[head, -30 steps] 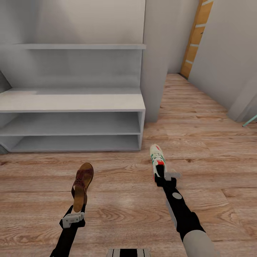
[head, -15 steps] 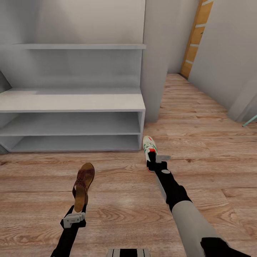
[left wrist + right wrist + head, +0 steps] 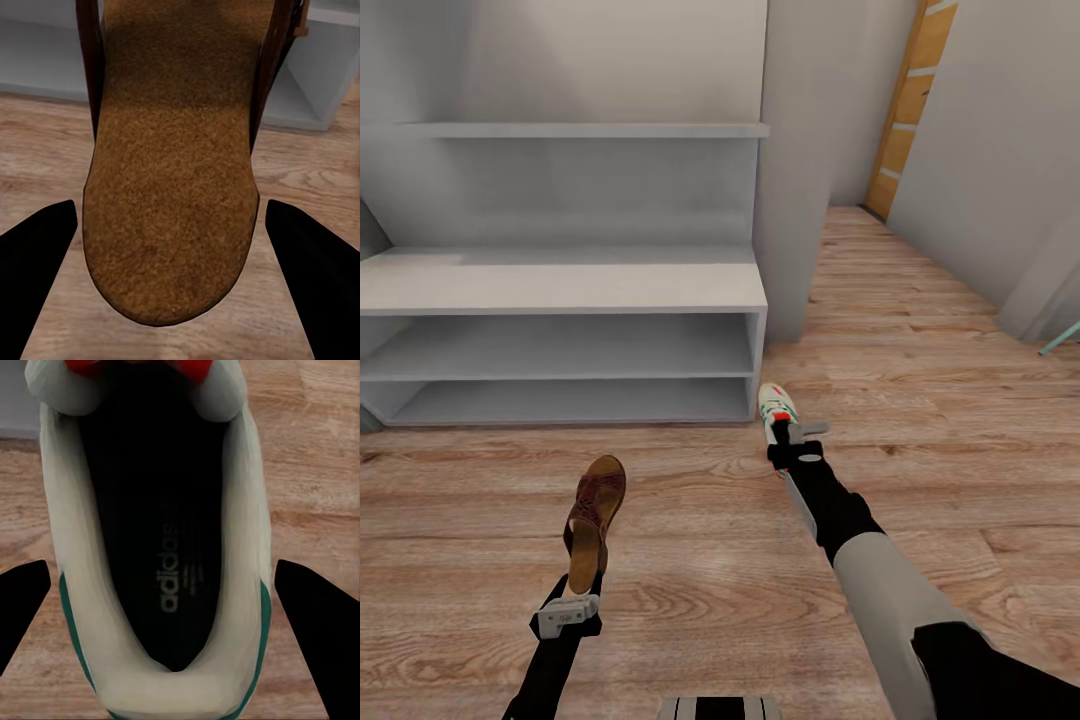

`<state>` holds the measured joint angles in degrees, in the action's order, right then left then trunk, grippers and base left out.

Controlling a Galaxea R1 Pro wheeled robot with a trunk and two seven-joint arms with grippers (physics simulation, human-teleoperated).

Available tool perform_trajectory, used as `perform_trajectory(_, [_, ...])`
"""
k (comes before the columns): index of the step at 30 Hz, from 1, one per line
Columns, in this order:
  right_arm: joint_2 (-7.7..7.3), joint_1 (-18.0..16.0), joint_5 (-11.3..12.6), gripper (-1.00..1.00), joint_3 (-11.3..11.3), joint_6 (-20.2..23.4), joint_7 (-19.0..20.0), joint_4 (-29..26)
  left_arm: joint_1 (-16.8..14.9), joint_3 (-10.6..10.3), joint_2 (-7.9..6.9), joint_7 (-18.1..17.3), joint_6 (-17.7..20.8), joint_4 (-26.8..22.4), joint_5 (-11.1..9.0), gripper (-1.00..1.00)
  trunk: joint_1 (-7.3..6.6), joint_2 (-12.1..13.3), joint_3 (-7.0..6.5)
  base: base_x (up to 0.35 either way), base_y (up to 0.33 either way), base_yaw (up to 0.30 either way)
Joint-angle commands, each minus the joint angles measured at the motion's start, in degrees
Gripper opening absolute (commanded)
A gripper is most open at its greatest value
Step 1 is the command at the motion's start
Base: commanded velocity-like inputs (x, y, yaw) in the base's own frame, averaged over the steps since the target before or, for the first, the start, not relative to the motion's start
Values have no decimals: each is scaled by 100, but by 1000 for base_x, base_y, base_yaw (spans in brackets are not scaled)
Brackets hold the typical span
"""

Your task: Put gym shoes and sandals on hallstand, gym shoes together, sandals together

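A brown sandal with a tan footbed hangs tilted above the corridor floor, held at its heel by my left gripper. Black fingers flank the heel. A white gym shoe with green stripes and red patches is in my right gripper, just in front of the hallstand's right end. Its dark insole sits between the fingers. The light-grey hallstand stands ahead at the left, and I see nothing on its flat top or its two open shelves.
A grey wall pillar rises right beside the rack's right end. A thin floating wall shelf hangs above the rack. An orange door closes the far corridor. Wood floor stretches to the right, with a teal object at the edge.
My right arm has stretched forward and to the left, carrying the gym shoe towards the rack's right end. The left gripper and sandal have barely shifted.
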<state>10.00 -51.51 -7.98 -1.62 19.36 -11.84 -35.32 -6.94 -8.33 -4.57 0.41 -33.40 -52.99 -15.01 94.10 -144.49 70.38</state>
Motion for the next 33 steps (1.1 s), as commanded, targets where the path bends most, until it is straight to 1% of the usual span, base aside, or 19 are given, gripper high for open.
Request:
perform_trajectory(1, [0, -20, 0, -100, -14, -18, -7, 70, 0, 0, 2, -2, 0, 0, 1, -100, 0, 0, 0, 0, 0, 0])
perform_trajectory(5, [0, -135, 47, -100, -84, -68, -20, 308, 0, 1, 4, 8, 0, -1, 5, -100, 0, 0, 0, 0, 0, 0])
perform_trajectory(10, [0, -263, 193, -100, -103, -89, -24, 560, 0, 4, 6, 10, 0, -1, 0, -100, 0, 0, 0, 0, 0, 0])
perform_trajectory(11, [0, -288, 256, -100, -106, -93, -27, 602, 0, 0, 7, 8, 0, -1, -1, -100, 0, 0, 0, 0, 0, 0])
perform_trajectory(12, [0, -288, 256, -100, -106, -93, -27, 602, 0, 0, 7, 8, 0, -1, -1, -100, 0, 0, 0, 0, 0, 0])
perform_trajectory(15, [0, -313, 438, -100, -108, -99, -32, 638, 0, -7, 8, 5, 0, -1, 3, -100, 0, 0, 0, 0, 0, 0])
perform_trajectory(16, [0, -324, 565, -100, -109, -106, -34, 651, 0, -11, 8, 4, 0, -1, 6, -100, 0, 0, 0, 0, 0, 0])
perform_trajectory(19, [0, -333, 683, -100, -110, -115, -31, 663, 0, -15, 9, 3, 0, -1, 7, -100, 0, 0, 0, 0, 0, 0])
perform_trajectory(24, [0, -340, 774, -100, -113, -123, 12, 677, 0, -18, 9, 6, 0, -4, 7, -100, 0, 0, 0, 0, 0, 0])
perform_trajectory(30, [0, -341, 796, -100, -117, -123, 56, 687, 0, -16, 9, 4, 3, -2, 3, -100, 0, 0, 0, 4, 8, 0])
perform_trajectory(33, [0, -348, 803, -100, -118, -92, 70, 691, 0, -9, 6, 4, 4, -26, -7, -100, 0, 0, 0, 129, 141, 0])
